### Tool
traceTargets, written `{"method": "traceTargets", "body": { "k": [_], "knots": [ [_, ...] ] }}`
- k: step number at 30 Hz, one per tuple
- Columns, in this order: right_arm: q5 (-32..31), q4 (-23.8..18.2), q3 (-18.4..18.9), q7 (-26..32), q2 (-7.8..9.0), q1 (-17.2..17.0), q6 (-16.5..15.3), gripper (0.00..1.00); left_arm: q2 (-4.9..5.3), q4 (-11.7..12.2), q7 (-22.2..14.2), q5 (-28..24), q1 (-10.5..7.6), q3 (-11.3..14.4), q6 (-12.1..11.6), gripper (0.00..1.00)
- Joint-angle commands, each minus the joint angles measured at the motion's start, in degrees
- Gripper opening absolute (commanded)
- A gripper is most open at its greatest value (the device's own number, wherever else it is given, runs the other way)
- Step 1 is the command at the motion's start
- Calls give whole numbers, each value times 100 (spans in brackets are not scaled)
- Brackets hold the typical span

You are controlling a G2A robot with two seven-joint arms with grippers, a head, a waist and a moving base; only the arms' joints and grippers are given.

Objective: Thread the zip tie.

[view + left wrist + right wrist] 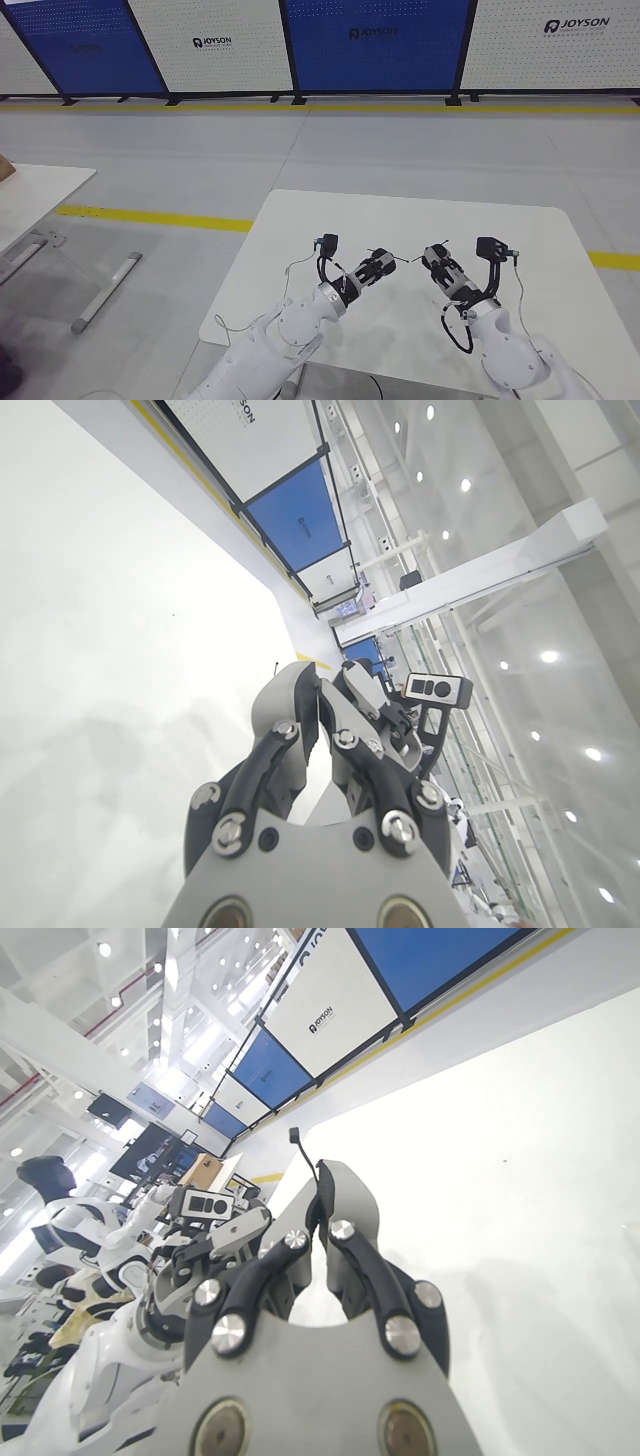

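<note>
1. Clamped tight in right gripper (pixel 319 1178): zip tie (pixel 303 1153), head end sticking out free.
2. Closed as well, at 9 o'clock of it: left gripper (pixel 317 680), seemingly on the tail.
3. Not threaded yet; remaining: tail into head.

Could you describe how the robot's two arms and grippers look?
The left arm and right arm are white, with black cables at the wrists. The left gripper and right gripper have grey plates, black links, silver screws and grey fingers with black pads.
</note>
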Motion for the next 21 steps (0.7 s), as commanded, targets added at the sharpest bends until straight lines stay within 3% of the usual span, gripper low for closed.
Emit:
{"method": "traceTargets", "body": {
  "k": [1,21],
  "knots": [
    [0,0,0,0,0,0,0,0,0,0,0,0,0,0,0,0],
    [-73,15,22,-22,-120,36,121,0,0,0,0,0,0,0,0,0]
  ]
}}
